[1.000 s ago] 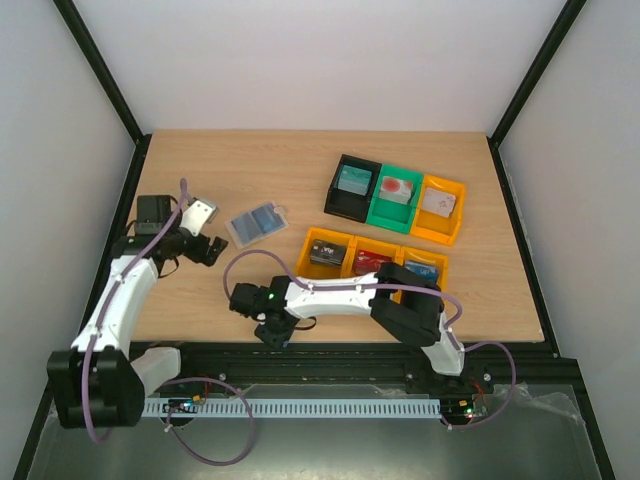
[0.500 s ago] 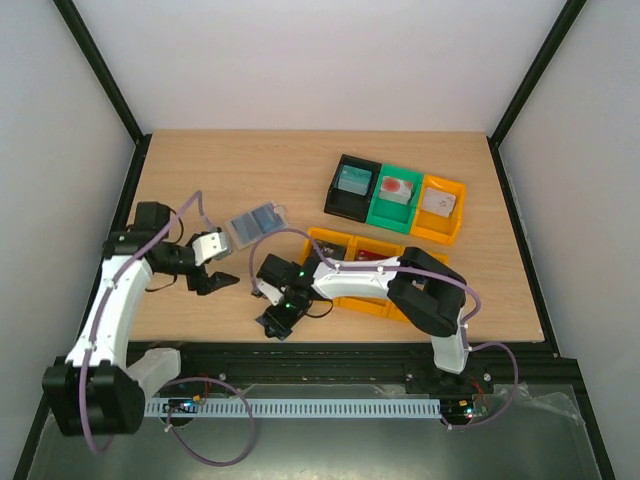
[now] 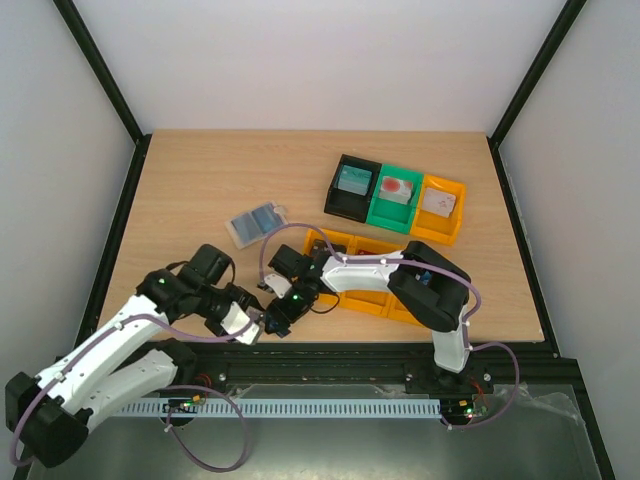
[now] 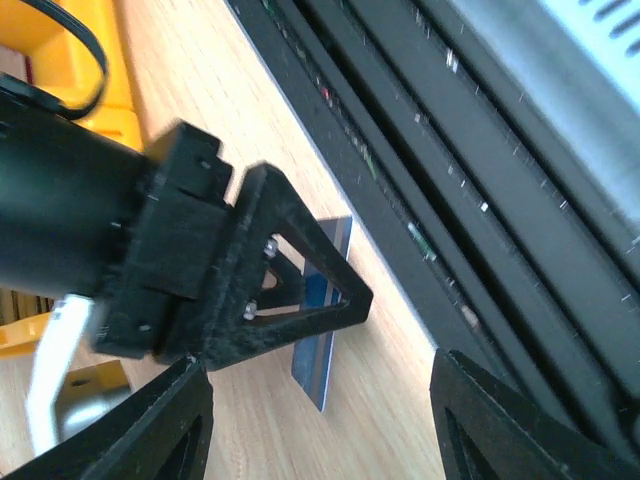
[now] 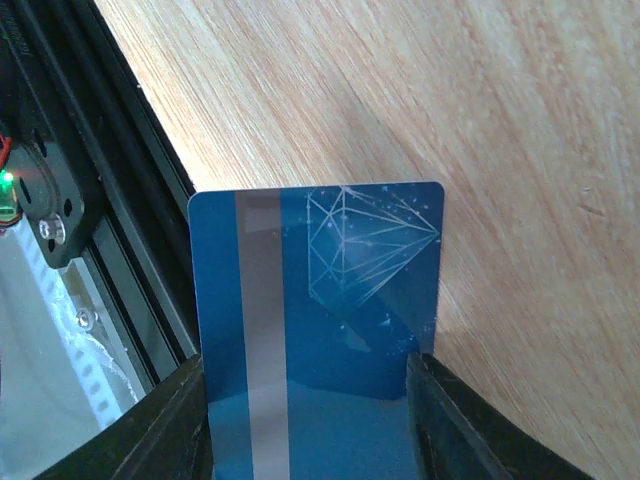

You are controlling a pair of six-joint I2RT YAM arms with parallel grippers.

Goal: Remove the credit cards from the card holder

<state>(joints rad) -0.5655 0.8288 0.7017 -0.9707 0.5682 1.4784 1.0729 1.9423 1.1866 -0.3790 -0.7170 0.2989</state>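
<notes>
Blue card (image 5: 315,290) was out, clamped in the right jaws; left jaws stood apart around it. Card holder (image 3: 258,221) lay well apart; remaining cards indiscernible.

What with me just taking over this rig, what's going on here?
The right end effector is shut on a blue card, holding it at the near edge of the table. The left end effector sits right beside it, open, facing the card but not gripping it. The card holder lies apart, farther back on the table.
</notes>
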